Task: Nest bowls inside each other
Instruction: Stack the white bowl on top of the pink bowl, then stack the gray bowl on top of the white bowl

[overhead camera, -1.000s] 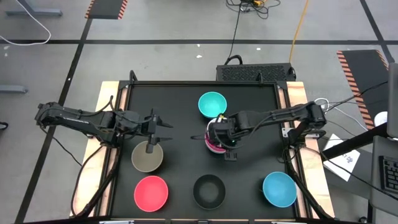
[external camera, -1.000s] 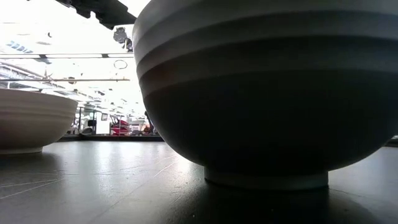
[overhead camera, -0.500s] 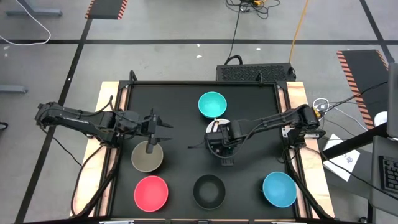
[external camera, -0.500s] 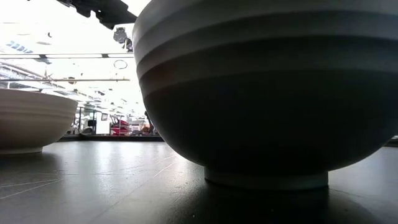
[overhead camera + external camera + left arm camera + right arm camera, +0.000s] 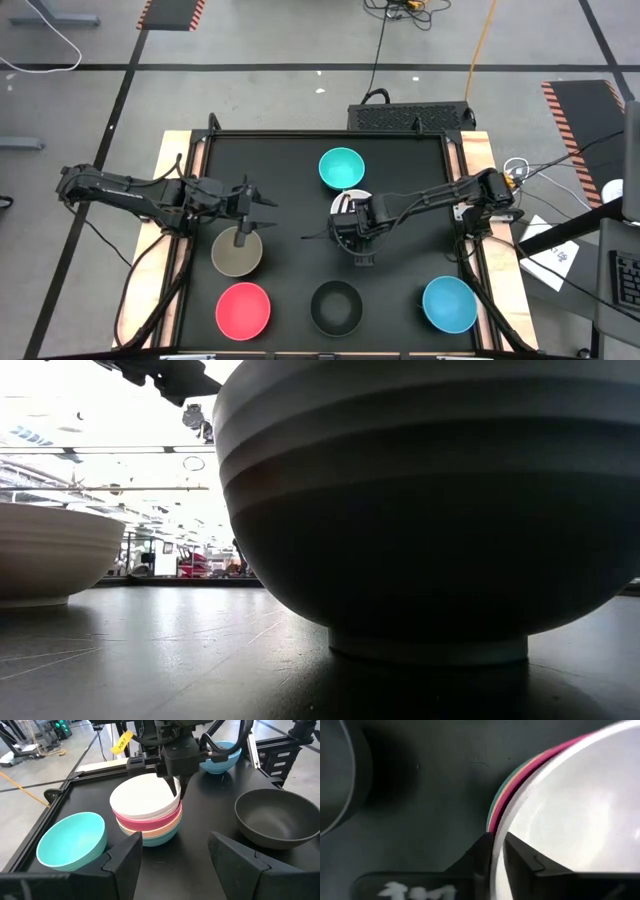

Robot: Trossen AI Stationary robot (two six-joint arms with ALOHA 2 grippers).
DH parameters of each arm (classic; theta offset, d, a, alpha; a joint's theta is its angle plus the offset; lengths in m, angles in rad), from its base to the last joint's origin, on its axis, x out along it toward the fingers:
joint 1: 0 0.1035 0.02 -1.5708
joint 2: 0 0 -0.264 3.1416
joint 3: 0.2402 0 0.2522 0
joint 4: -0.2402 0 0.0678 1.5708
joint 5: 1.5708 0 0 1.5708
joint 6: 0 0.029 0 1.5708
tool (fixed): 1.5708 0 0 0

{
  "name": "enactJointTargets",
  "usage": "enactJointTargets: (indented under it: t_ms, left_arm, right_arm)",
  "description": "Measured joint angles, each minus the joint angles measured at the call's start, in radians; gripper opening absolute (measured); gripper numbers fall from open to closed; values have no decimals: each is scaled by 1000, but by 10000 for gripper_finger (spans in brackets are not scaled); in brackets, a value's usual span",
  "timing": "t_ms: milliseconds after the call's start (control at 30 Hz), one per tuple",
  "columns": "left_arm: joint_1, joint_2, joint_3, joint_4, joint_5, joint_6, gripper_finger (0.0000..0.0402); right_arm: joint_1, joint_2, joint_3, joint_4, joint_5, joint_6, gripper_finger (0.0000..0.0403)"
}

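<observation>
Stack of nested bowls mid-table — white bowl topmost, seen from both wrists; overhead, the right gripper partly hides it, fingers straddling its rim. Left gripper hangs open over the olive-grey bowl.

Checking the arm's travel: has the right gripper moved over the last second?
Yes. In the high view the right gripper has pulled slightly left and farther from the turquoise bowl, now covering the bowl stack.

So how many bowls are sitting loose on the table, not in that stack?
5: turquoise at the far middle, olive-grey on the left, pink-red, black and blue along the near edge. The stack may hide more.
</observation>
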Motion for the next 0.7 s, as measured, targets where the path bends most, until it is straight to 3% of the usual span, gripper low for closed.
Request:
enactJointTargets:
  t_ms: [400,533,700]
  left_arm:
    - [0,0,0,0,21,0,230]
    - [0,0,0,-21,-11,-29,230]
    - [0,-29,21,-166,-58,-155,230]
  right_arm:
    - [0,-128,0,43,0,17,126]
    - [8,-227,-13,96,54,8,140]
    - [44,-413,-140,245,133,-34,144]
